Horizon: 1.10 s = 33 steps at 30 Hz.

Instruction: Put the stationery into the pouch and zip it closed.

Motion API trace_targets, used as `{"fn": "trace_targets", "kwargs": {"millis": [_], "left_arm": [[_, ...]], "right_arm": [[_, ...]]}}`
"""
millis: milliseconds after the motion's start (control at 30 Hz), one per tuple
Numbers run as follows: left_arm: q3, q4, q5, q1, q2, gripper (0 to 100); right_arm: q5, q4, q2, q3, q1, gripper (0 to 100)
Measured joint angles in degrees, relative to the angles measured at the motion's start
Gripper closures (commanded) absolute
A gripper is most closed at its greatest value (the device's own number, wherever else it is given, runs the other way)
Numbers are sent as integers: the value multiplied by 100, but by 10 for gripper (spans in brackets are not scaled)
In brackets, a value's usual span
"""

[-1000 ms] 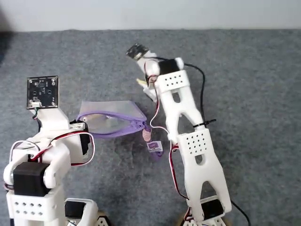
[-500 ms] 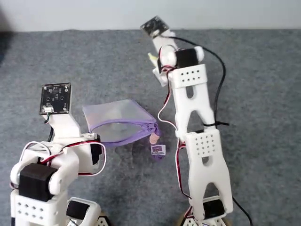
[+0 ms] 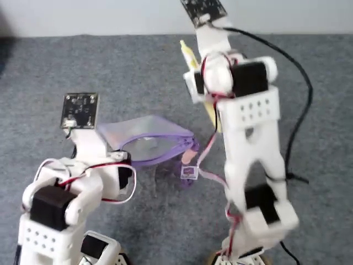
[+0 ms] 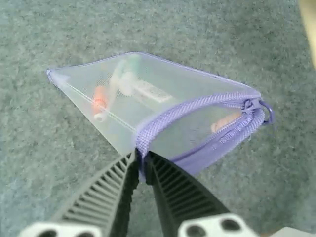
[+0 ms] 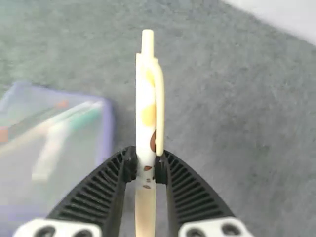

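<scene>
Open purple-trimmed pouch (image 4: pixel 163 114) holds markers (image 4: pixel 100 101), left gripper (image 4: pixel 141 170) pinching its rim; at its one o'clock, right gripper (image 5: pixel 144 170) clamps a cream pen (image 5: pixel 146 98).

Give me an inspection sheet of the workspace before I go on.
Surface: grey carpet, flat.
Job's things: purple zip pouch, zip open, orange marker inside; yellow pen outside it.
Clutter: nothing seen.
Hands: left hand shut on the pouch's zip edge; right hand shut on the pen, apart from the pouch.
Cables: black cable loops off the right arm.
Surroundings: pale wall behind the table.
</scene>
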Motion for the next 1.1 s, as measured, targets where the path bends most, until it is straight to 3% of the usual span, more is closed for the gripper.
{"fn": "trace_targets", "kwargs": {"millis": [200,467,833,1100], "left_arm": [[-738,-35,457,0,1011,986],[-1512,-35,589,0,1864,986],[-1899,-35,686,0,2242,986],[-1908,-35,712,0,2251,986]], "right_arm": [[-703,-70,-1855,1415,-431,991],[-1653,-1468,-3209,2796,-818,991],[-1873,-5415,-5336,6382,-1081,991],[-1327,-8176,-6418,8879,-1081,991]]}}
